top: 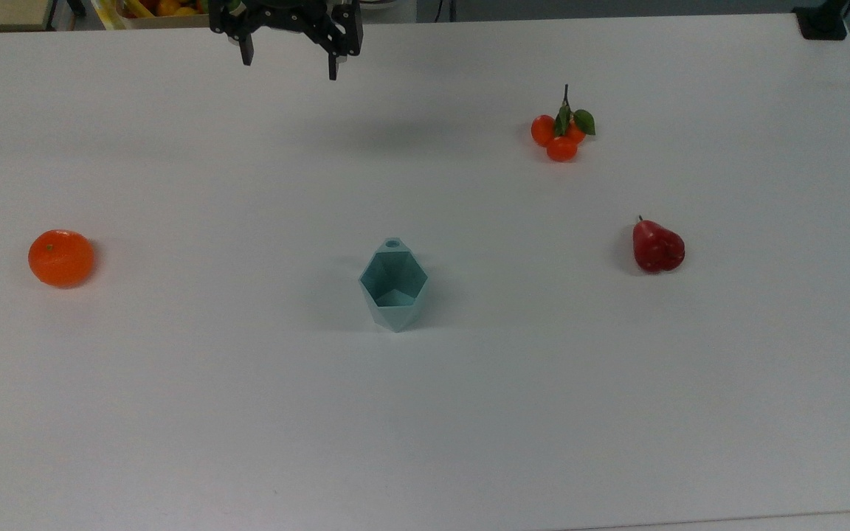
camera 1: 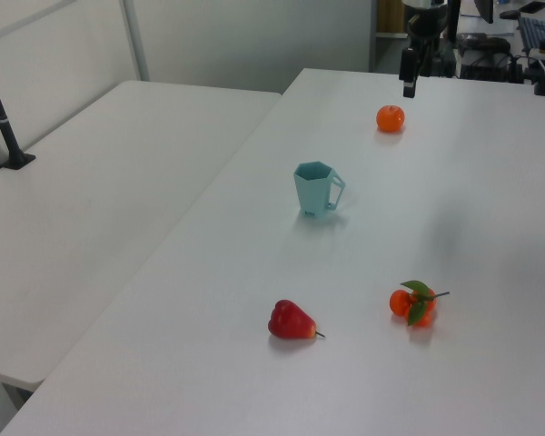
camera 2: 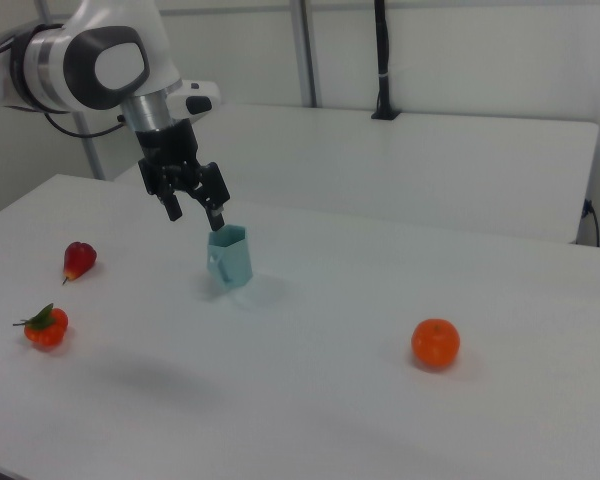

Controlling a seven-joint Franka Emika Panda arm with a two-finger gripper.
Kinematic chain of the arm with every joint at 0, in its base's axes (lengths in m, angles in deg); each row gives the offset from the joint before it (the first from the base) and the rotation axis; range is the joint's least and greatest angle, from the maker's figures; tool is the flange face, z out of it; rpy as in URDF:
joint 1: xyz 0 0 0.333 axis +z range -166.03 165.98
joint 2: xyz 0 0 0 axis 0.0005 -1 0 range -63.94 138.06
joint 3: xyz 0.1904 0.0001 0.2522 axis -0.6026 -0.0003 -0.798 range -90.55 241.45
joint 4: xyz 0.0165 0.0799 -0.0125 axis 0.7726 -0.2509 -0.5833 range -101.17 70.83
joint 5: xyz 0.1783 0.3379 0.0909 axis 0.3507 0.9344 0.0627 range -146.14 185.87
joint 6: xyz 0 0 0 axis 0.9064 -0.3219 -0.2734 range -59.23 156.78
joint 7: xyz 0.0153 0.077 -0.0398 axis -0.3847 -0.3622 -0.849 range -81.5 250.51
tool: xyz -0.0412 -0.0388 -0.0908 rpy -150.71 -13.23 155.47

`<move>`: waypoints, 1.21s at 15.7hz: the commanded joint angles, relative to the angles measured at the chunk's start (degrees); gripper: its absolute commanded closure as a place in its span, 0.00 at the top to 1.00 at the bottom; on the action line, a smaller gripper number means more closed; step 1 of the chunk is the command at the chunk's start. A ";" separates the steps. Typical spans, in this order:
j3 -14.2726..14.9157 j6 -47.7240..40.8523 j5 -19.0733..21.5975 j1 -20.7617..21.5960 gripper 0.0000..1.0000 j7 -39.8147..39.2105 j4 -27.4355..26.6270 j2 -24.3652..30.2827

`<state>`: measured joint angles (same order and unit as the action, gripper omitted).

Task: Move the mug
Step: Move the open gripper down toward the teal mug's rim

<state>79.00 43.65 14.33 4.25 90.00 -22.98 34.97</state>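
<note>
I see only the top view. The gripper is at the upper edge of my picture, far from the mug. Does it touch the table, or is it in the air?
Observer: It is in the air. In the right view the gripper hangs well above the table.
Operator: From above, the mug's handle looks like a small tab with a hole. What is its real shape?
Observer: In the left view the mug has a thin loop handle running down its side, on the left view's right.
Operator: Does the mug stand straight?
Observer: Yes. The left view shows it upright on its narrow base, rim up.
</note>
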 commanded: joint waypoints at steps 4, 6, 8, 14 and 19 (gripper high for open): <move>0.06 -0.01 0.35 0.56 1.00 0.39 -0.63 0.24; -0.03 0.25 0.35 0.82 1.00 0.48 -0.72 -0.46; -0.38 0.61 0.35 1.17 1.00 0.83 -0.72 -1.17; -0.56 13.16 0.44 5.74 1.00 1.01 -1.60 -10.29; -0.65 20.81 0.61 6.45 1.00 1.09 -1.33 -16.27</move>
<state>78.12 60.59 14.49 10.57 90.60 -24.78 20.87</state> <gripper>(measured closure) 0.000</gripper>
